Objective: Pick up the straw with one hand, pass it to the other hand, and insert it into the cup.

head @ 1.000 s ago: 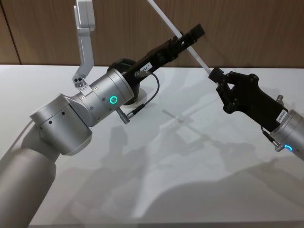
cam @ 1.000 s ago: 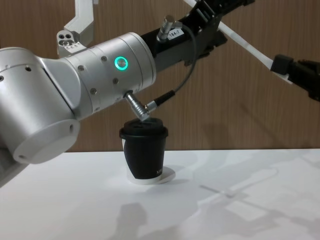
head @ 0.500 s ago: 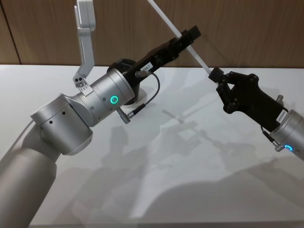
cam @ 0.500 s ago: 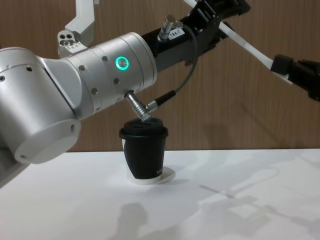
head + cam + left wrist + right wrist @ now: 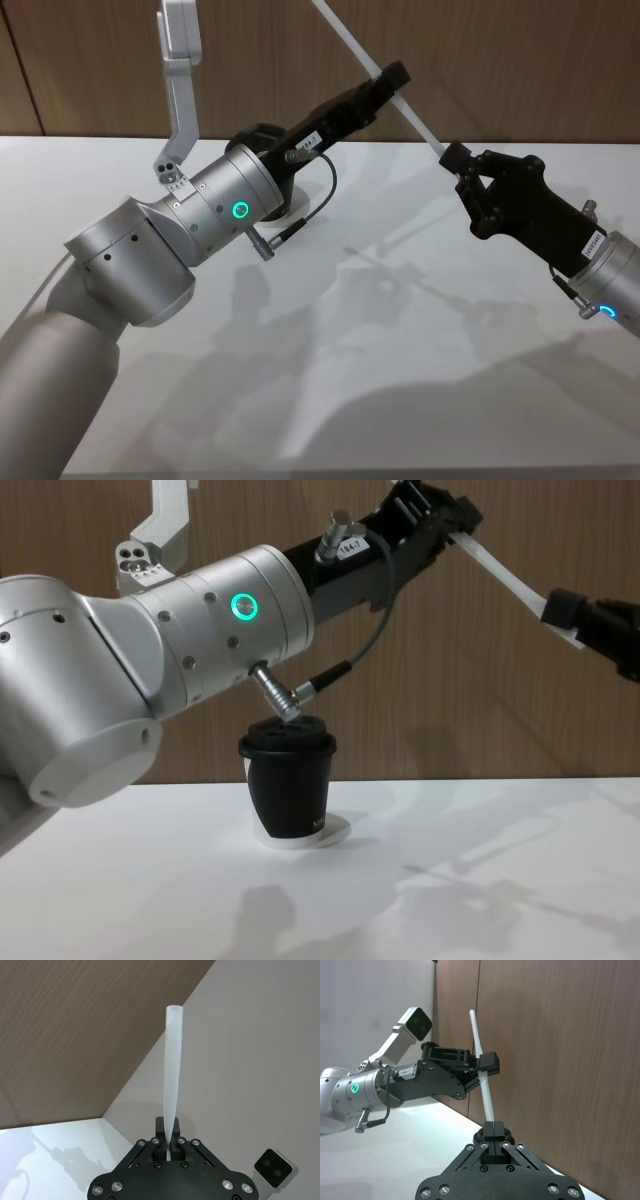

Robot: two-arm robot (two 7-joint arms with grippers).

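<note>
Left gripper (image 5: 392, 78), long and black on a fat silver wrist with a green glowing ring: raised high over the far side of the table, reaching forward and toward the robot's right. Its fingers are closed narrow on the straw (image 5: 418, 122), a long, thin, white plastic tube, roughly at mid-length. The left wrist view shows the straw pinched between the two fingers (image 5: 155, 1141) and running straight out beyond them.

Right gripper (image 5: 455, 158), small, black and boxy: held up at the robot's right, lower than the left gripper and near it, not touching it. Its fingers are pressed together on the straw's lower end.

The straw is in the air, spanning both grippers. It is tilted: the lower end sits at the right gripper, and the upper part rises toward the robot's left, past the left gripper.

Cup (image 5: 290, 790), small, black paper, with a black plastic lid and a white bottom rim: upright on the white table (image 5: 150, 890), under the left arm's wrist and well below the straw. A grey cable (image 5: 372, 645) loops from the wrist above the lid; I cannot tell whether its plug touches the lid.

A brown wood-panel wall (image 5: 520, 60) stands behind.
</note>
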